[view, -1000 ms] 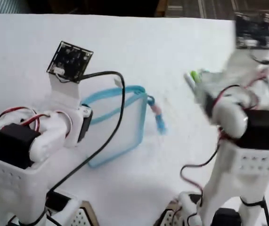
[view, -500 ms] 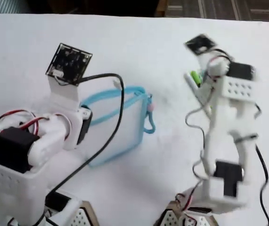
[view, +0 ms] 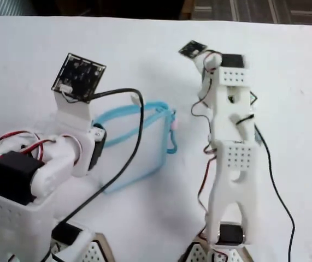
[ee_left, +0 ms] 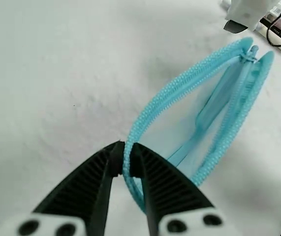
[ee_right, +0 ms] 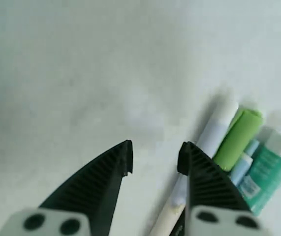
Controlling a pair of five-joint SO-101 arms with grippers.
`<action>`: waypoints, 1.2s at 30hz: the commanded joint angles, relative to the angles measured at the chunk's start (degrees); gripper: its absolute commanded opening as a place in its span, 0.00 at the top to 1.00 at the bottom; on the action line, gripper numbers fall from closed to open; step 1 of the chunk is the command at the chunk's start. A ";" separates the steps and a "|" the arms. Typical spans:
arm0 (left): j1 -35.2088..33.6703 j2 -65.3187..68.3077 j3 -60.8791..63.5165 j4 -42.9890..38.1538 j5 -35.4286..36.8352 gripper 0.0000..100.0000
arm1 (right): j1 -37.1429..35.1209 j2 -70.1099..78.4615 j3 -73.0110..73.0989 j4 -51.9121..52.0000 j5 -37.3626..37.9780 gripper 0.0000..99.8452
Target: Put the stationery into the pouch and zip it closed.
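A counter (view: 145,49) draped in white cloth is seen from above, with a dark room (view: 117,8) glimpsed past its far edge. Two white arms are stationed at its near side, the left arm (view: 35,169) folded low and the right arm (view: 227,136) stretched forward over the cloth.

A light-blue translucent pouch (view: 139,142) is held upright on the cloth between the two arms, its mouth unzipped and a blue strap (view: 172,144) curled at its corner.

In the left wrist view, the left tool (ee_left: 124,160) is clamped on the toothed zipper edge of the pouch (ee_left: 214,113). The pouch runs away from the tool, with the slider (ee_left: 251,51) at the far end of the open mouth.

In the right wrist view, the right tool (ee_right: 155,157) is held above bare cloth with its fingers apart and nothing between them. The stationery (ee_right: 238,137) is gathered just beside one finger: a white pen (ee_right: 214,132) passes beneath that finger, a green marker (ee_right: 241,135) lies against the pen, and teal pieces (ee_right: 263,172) lie beyond it. In the high view that spot is covered by the right arm.
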State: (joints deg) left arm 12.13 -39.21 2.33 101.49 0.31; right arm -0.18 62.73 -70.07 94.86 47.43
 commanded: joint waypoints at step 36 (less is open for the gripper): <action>-0.44 0.26 5.14 -1.23 -0.35 0.98 | 0.66 12.00 -12.13 -0.04 -3.34 0.92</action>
State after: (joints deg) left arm 12.04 -39.30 4.53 100.53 0.22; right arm 3.60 75.21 -83.52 94.59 44.53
